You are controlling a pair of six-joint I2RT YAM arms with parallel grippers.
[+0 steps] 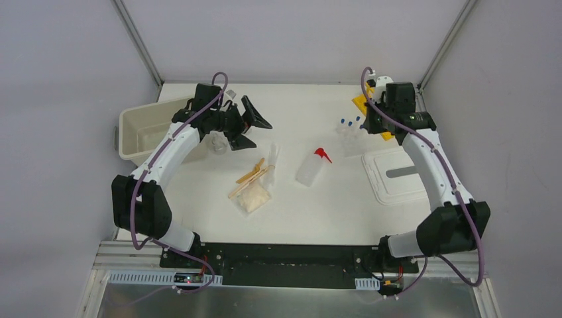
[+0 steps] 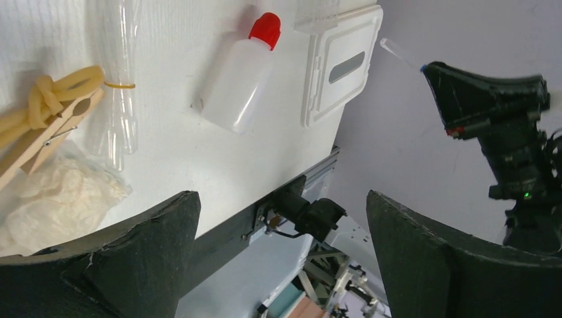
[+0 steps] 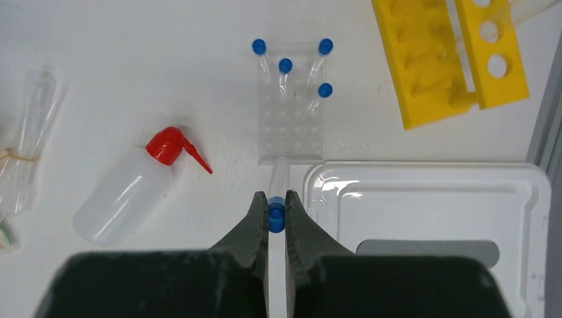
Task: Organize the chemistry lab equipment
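1. while the right tool (image 3: 276, 207) is pinched shut on one small clear blue-capped tube (image 3: 279, 177), it holds that tube by the blue cap, up in the air over the surface (image 3: 166, 53).
2. the clear end of this tube points at the near edge of a clear holder (image 3: 291, 136) that sits on the surface.
3. four more blue-capped tubes (image 3: 285, 66) stand in the far end of that clear holder.
4. the yellow holed tube rack (image 3: 431, 73) lies to the right of the holder, near the far right corner, and does not touch it.
5. the white lid (image 3: 431, 192) lies flat on the near side of the holder, just beside the right tool.
6. the clear squeeze bottle with red nozzle (image 1: 309, 169) lies on its side near the middle of the surface, left of the holder, with its red tip pointing toward the white lid.
7. the left tool (image 1: 261, 131) is wide open with nothing in it. it hangs over the far left part of the surface, near the cream bin (image 1: 142, 126).
8. the wooden sticks (image 1: 250, 176) lie near the middle, touching the far edge of the beige packet (image 1: 254, 199).
9. a bundle of long clear tubes (image 1: 273, 159) with a thin yellow band lies just right of the sticks.
10. something clear that looks like the clear beaker (image 1: 217, 143) sits right by the left arm, but it is too blurry to be sure.
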